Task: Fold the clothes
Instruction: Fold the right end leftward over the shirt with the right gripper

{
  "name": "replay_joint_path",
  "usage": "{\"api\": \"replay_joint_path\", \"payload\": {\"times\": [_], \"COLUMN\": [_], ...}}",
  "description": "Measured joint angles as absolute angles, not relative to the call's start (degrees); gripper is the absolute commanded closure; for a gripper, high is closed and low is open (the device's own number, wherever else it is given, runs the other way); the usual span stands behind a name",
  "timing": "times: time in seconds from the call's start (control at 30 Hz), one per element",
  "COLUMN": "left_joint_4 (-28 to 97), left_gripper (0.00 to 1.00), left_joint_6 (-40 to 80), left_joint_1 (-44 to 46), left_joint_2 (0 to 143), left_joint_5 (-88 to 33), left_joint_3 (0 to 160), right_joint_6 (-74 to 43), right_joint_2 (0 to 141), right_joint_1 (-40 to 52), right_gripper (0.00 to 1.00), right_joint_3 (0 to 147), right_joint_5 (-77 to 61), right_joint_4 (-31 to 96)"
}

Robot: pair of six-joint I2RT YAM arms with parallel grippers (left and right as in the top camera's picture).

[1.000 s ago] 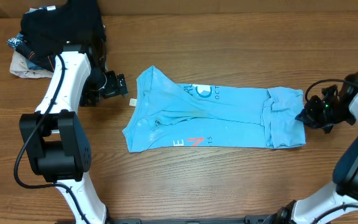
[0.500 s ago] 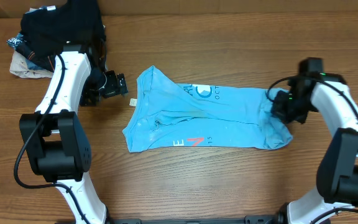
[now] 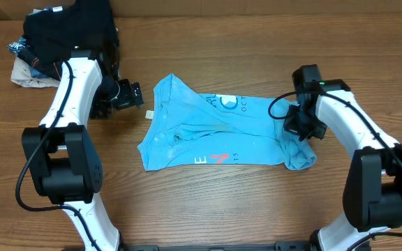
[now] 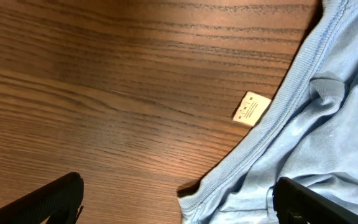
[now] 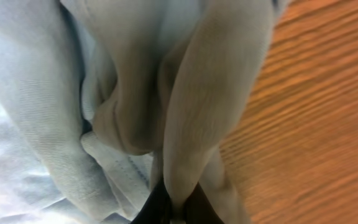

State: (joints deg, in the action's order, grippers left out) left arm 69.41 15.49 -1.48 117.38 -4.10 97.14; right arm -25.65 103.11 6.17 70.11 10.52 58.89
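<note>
The clothes, a sky-blue T-shirt [image 3: 222,132], lie across the middle of the table with red and white lettering near the front edge. My right gripper [image 3: 300,130] is shut on the shirt's right end and holds it lifted and bunched; in the right wrist view the cloth [image 5: 185,106] hangs pinched between the black fingers [image 5: 155,205]. My left gripper [image 3: 132,94] stands open just left of the shirt's collar end. In the left wrist view the ribbed hem [image 4: 260,149] lies between the two wide-apart fingertips [image 4: 48,202], touching neither.
A pile of black and dark garments [image 3: 65,35] sits at the back left corner behind the left arm. A small white tag [image 3: 149,113] lies on the wood beside the shirt; the tag [image 4: 252,109] also shows in the left wrist view.
My right gripper has carried the shirt's right end leftward, so the shirt is shorter and its end is bunched up. The left arm has not moved.
</note>
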Motion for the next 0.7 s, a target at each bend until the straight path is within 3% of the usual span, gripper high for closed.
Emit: {"api": "replay_joint_path", "payload": {"times": [0.7], "left_joint_4": [69.01], "left_gripper": [0.00], "left_joint_6": [15.51], "left_joint_1": [-0.80], "left_joint_2": [117.38], "left_joint_5": [-4.10], "left_joint_3": [97.12], "right_joint_6": [-27.83], "right_joint_2": [94.37], "right_joint_1": [6.76], "right_gripper": [0.96], "right_joint_3": [74.52], "right_joint_5": [18.85], "right_joint_4": [65.14]}}
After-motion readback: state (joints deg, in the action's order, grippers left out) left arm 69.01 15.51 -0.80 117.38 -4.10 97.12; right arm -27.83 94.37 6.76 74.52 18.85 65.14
